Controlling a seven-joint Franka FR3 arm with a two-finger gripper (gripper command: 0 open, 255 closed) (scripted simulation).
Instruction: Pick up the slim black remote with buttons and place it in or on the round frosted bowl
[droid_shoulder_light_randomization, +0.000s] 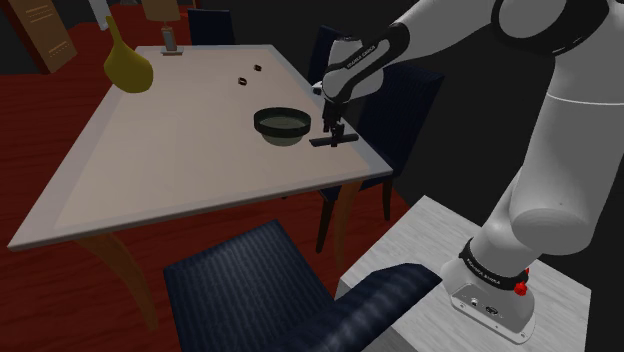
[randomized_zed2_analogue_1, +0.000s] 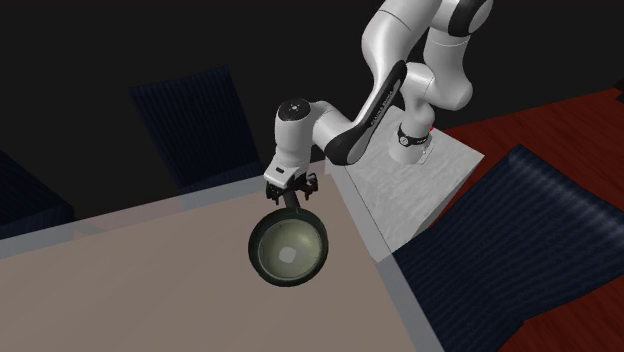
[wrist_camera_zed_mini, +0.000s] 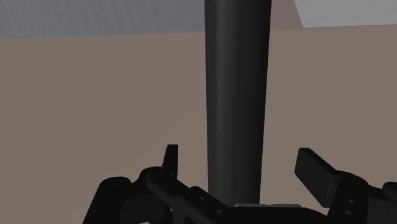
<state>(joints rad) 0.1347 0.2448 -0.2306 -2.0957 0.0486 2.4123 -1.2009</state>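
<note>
Contact is not yet made: the slim black remote (wrist_camera_zed_mini: 236, 95) runs straight out between the fingers of the hand (wrist_camera_zed_mini: 238, 153). The fingers are spread, one on each side with a gap to the remote's edges, so nothing is pinched. No buttons can be made out on its dark face. In the shoulder view the remote (droid_shoulder_light_randomization: 335, 141) appears to lie flat on the tabletop (droid_shoulder_light_randomization: 180, 150), close to the edge on the stand's side, with the hand (droid_shoulder_light_randomization: 334, 128) directly over its middle. Just beside it, toward the shoulder view's left, stands the round dark-rimmed bowl (droid_shoulder_light_randomization: 282, 136). In the second exterior view the hand (randomized_zed2_analogue_1: 291, 192) hangs right by the bowl (randomized_zed2_analogue_1: 253, 252), whose pale inside holds nothing. Well apart, at the far end of the tabletop, are a yellow vase (droid_shoulder_light_randomization: 127, 66) and two small dark things (droid_shoulder_light_randomization: 243, 80). A dark blue chair (droid_shoulder_light_randomization: 240, 285) stands at the near side.

The likely troubles come from the grasp and the tight quarters. If one finger meets the remote before the other, it may skid or turn on the tabletop, and the edge is near enough for it to slide off. A narrow, smooth body held off its middle may swing down in the pinch once lifted. The bowl is so close that a low carry could knock its rim and shove it. The remote also looks long against the bowl's mouth, so it may end up propped on the rim and tip out.
</note>
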